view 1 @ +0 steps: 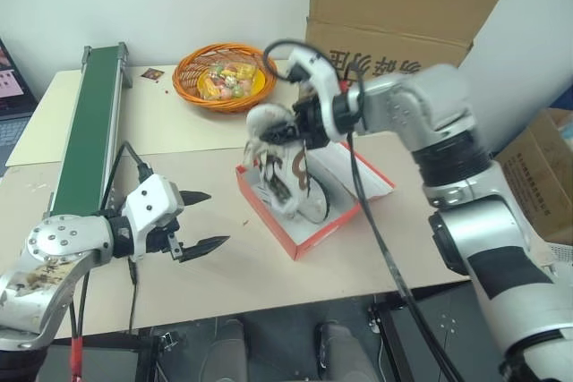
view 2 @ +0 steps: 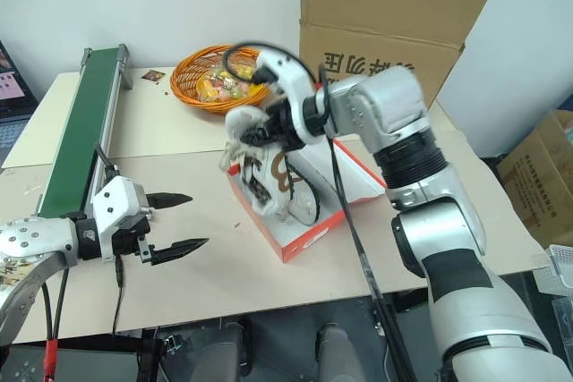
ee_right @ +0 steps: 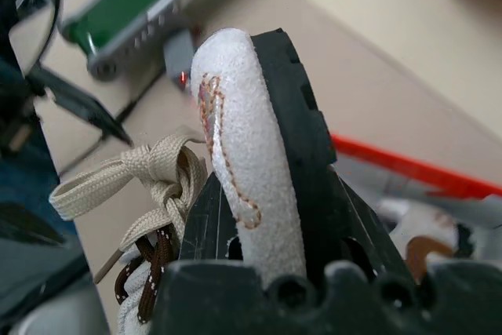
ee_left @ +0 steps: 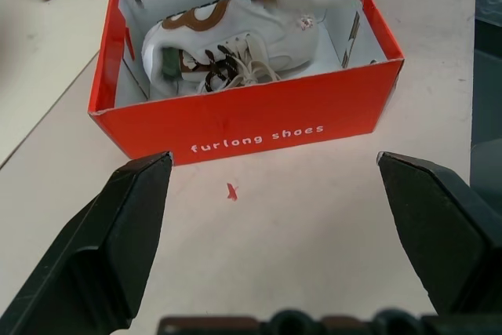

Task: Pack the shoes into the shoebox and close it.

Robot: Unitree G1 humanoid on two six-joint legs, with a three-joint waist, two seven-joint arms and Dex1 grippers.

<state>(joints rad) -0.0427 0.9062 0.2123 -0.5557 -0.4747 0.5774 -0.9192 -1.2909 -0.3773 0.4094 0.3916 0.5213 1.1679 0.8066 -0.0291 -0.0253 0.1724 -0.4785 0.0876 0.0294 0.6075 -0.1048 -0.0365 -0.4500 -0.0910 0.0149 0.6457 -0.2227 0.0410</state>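
The red shoebox [view 1: 267,215] lies open on the table, its lid spread out behind it. One white shoe with brown patches [ee_left: 227,45] lies inside the shoebox [ee_left: 259,127]. My right gripper [view 1: 300,123] hangs over the box's left end, shut on the second shoe [view 1: 269,127]. The right wrist view shows that shoe's toe end pinched between the fingers of the right gripper [ee_right: 263,225], laces dangling. Left of the box, above the table, my left gripper [view 1: 217,217] stands wide open and empty, facing the box's long red side.
A green conveyor [view 1: 89,123] runs along the table's left side. An orange basket of sweets [view 1: 224,76] sits behind the box, and a big brown carton [view 1: 394,6] stands at the back right. A tiny red scrap [ee_left: 231,191] lies before the box.
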